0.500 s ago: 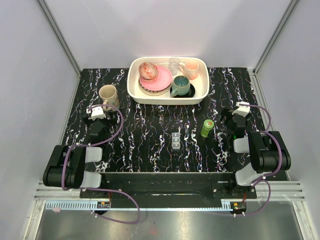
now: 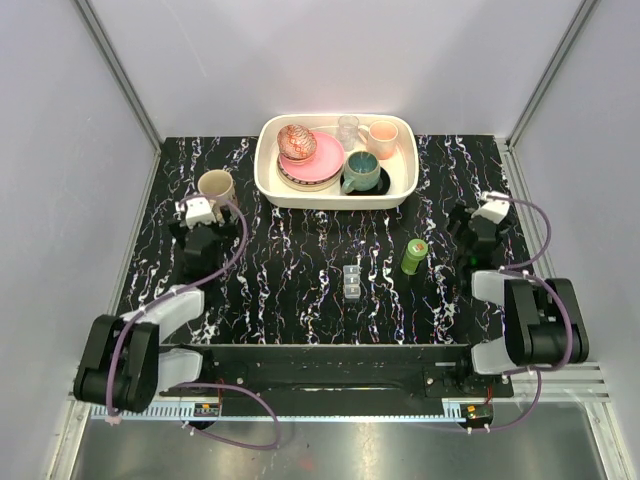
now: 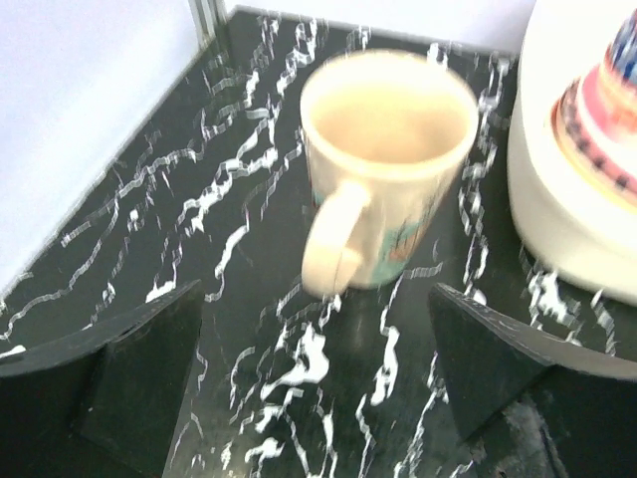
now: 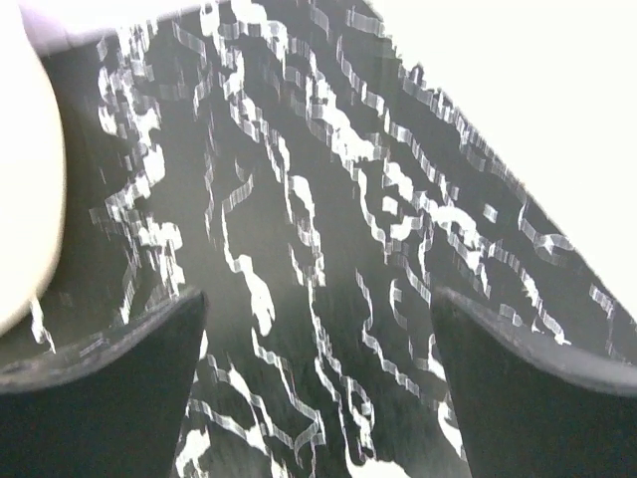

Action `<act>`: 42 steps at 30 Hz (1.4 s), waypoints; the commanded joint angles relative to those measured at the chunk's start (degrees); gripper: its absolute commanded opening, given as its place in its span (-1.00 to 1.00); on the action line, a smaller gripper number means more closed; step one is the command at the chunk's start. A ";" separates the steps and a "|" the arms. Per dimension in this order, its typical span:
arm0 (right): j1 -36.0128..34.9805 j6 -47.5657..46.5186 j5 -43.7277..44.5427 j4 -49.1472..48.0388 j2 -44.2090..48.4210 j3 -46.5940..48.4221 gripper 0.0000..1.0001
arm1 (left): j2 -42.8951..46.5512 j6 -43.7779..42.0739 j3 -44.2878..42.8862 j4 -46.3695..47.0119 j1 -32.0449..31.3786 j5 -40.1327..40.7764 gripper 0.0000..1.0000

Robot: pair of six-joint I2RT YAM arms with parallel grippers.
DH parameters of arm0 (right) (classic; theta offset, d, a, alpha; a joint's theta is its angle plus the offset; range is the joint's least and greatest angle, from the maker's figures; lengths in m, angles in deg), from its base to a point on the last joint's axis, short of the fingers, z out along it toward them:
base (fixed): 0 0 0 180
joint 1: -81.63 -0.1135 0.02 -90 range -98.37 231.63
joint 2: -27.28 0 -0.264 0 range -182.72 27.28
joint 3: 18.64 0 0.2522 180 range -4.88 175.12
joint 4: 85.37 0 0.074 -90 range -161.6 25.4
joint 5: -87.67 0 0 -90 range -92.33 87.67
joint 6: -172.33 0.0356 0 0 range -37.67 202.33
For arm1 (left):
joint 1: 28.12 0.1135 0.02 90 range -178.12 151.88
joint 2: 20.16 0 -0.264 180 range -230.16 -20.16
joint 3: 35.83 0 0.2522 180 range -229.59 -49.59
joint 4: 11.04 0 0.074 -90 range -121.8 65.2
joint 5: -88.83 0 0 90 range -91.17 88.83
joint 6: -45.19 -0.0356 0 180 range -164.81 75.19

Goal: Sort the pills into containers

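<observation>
Black marbled table [image 2: 300,250], white walls on three sides.
The containers [image 2: 351,280] sit mid-table, a green bottle [image 2: 414,256] near their right; pills too small to make out. Left gripper [image 3: 318,368] gapes before a beige mug [image 3: 388,159] (nothing held); right gripper [image 4: 318,378] spread wide over tabletop; crockery tub [image 2: 300,198] behind.

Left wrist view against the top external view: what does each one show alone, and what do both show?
Only the left wrist view shows the whole handle of the cream mug, facing the open left gripper. Only the top external view shows the containers and the green bottle. Both show the mug, the white tub and the marbled table.
</observation>
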 commanded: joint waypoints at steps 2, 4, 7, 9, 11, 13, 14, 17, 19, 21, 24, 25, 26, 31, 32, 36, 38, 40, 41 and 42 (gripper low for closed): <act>-0.10 6.28 8.15 17.18 9.50 9.81 0.99 | 6.91 9.47 -11.61 -22.57 -0.50 5.51 0.98; -0.10 9.36 8.78 20.80 11.70 12.44 0.99 | 7.44 10.26 -15.37 -29.74 -0.68 4.37 0.98; -0.10 12.00 7.99 28.19 14.52 16.66 0.99 | 8.84 12.01 -18.99 -37.14 -0.94 4.28 0.98; -0.01 12.63 6.41 32.15 15.84 19.38 0.99 | 10.24 13.95 -20.32 -40.50 -0.85 3.93 0.98; -0.10 15.26 6.40 36.53 16.81 21.06 0.99 | 11.12 15.89 -21.81 -43.67 -0.77 3.23 0.98; -0.10 16.84 5.36 39.00 17.51 23.51 0.99 | 12.09 17.20 -22.69 -46.21 -0.59 2.44 0.98; -0.02 17.02 4.48 41.54 18.13 24.31 0.99 | 12.36 17.47 -23.04 -47.10 -0.50 2.26 0.98; -0.10 17.02 -0.26 45.16 19.53 27.83 0.99 | 13.94 19.84 -23.93 -50.35 -0.59 3.05 0.98; -0.01 18.33 -4.92 45.52 20.06 28.98 0.99 | 15.69 20.03 -23.58 -51.15 -0.59 1.30 0.98; -0.28 19.30 -10.78 46.30 19.19 30.99 0.99 | 16.14 18.01 -24.27 -52.98 -0.76 -5.43 0.98; -8.86 16.60 -7.96 51.39 16.47 35.03 0.99 | 14.91 17.56 -27.17 -57.81 -3.92 -6.19 0.98; -13.42 12.93 -5.40 51.93 15.94 35.91 0.99 | 14.82 17.21 -27.87 -58.61 -5.06 -5.22 0.98; -21.03 11.33 -3.20 53.33 14.72 36.79 0.99 | 15.17 17.12 -27.97 -59.14 -7.34 -4.34 0.98; -40.59 12.62 5.61 59.40 9.97 40.41 0.99 | 17.01 17.38 -28.06 -61.25 -11.31 -2.58 0.98; -43.32 13.76 6.48 60.02 9.52 39.97 1.00 | 17.80 17.39 -27.97 -61.52 -11.84 -2.92 0.98; -52.81 24.80 7.02 63.18 6.89 36.46 0.99 | 18.95 19.92 -28.23 -64.58 -12.98 -2.84 0.98; -54.50 28.69 7.28 64.67 5.31 35.14 0.95 | 18.52 20.72 -28.76 -65.82 -13.07 -3.80 0.98; -56.08 34.23 7.55 66.25 3.82 33.38 0.92 | 18.25 21.25 -29.02 -66.71 -13.16 -4.51 0.98; -56.26 35.73 7.37 66.61 3.28 32.77 0.92 | 18.07 21.43 -28.94 -66.79 -13.33 -4.77 0.98; -56.26 37.83 7.20 66.79 2.76 31.63 0.91 | 18.16 21.78 -28.59 -66.80 -13.42 -4.86 0.98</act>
